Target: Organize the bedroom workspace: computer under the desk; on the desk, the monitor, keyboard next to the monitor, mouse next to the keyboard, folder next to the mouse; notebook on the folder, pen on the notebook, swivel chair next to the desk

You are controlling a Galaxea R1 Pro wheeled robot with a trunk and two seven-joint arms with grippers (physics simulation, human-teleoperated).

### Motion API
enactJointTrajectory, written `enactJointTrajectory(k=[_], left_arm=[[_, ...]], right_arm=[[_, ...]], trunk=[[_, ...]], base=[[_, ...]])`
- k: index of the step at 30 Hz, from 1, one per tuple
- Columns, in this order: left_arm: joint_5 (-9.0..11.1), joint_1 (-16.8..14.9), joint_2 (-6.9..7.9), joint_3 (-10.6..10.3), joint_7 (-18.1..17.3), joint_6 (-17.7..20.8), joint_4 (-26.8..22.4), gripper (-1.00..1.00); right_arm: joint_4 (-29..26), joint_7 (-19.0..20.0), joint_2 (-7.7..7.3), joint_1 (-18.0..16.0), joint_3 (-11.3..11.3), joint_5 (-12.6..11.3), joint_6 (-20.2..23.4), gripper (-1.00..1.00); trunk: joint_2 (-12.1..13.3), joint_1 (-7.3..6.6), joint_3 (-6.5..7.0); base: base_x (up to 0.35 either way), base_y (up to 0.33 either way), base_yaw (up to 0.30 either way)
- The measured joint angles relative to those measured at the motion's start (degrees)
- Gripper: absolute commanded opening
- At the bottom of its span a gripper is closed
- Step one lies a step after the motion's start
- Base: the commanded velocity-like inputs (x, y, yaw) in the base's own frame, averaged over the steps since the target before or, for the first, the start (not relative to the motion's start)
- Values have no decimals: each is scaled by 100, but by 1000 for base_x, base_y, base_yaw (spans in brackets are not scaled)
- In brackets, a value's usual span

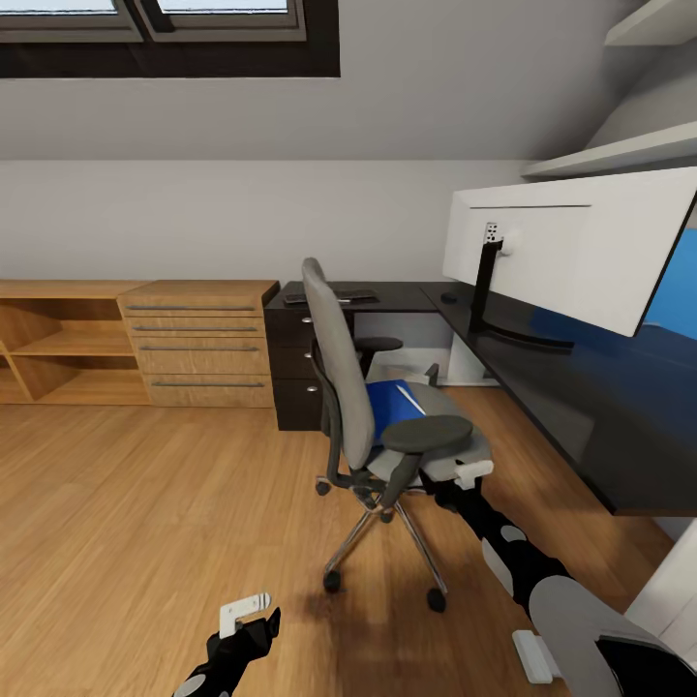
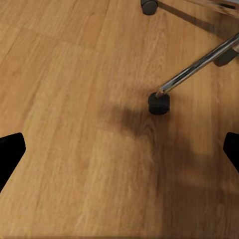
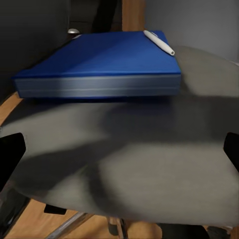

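Note:
The grey swivel chair (image 1: pixel 341 363) stands on the floor, apart from the black desk (image 1: pixel 571 407). On its seat (image 3: pixel 149 164) lies the blue folder (image 3: pixel 99 62) (image 1: pixel 390 405), with the white pen (image 3: pixel 159 43) resting on top. My right gripper (image 3: pixel 119 149) is open, low at the seat's front edge and short of the folder; in the head view the right gripper (image 1: pixel 467 474) sits beside the armrest. My left gripper (image 1: pixel 250 616) hangs open over bare floor by a chair caster (image 2: pixel 159 103). On the desk are the monitor (image 1: pixel 571 242), the keyboard (image 1: pixel 331 296) and the mouse (image 1: pixel 448 297). The computer (image 1: pixel 471 363) stands under the desk. The notebook is out of view.
A light wooden drawer unit (image 1: pixel 203 344) with open shelves (image 1: pixel 58 348) lines the far wall left of the desk. A large blue panel (image 1: pixel 675 300) leans behind the monitor. The chair's chrome legs (image 2: pixel 199 64) spread near my left arm. Open wooden floor (image 1: pixel 126 513) lies to the left.

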Motion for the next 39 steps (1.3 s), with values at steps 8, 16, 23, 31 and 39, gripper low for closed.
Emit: enactJointTrajectory(k=[8,16,23,31,39], left_arm=[[-4,1,3,0,3,0,4,100],[-2,-1,1,0,1,0,5,100],[-2,0,-2,0,0,0,5,100],[0,1,-2,0,0,0,7,100],[0,1,-2,0,0,0,7,100]], right_arm=[[0,160,0,0,8,167,4,100],[0,150,1,0,6,193,2,100],[-7,114,-5,0,-13,178,6,100],[-13,-182,-7,0,-32,158,11,100],[-14,-347,5,0,-35,151,13,100]], trunk=[[0,0,0],[0,0,0],[0,2,0],[0,0,0],[0,0,0]], base=[[0,0,0],[-8,0,0],[-174,0,0],[-87,0,0],[-11,0,0]])
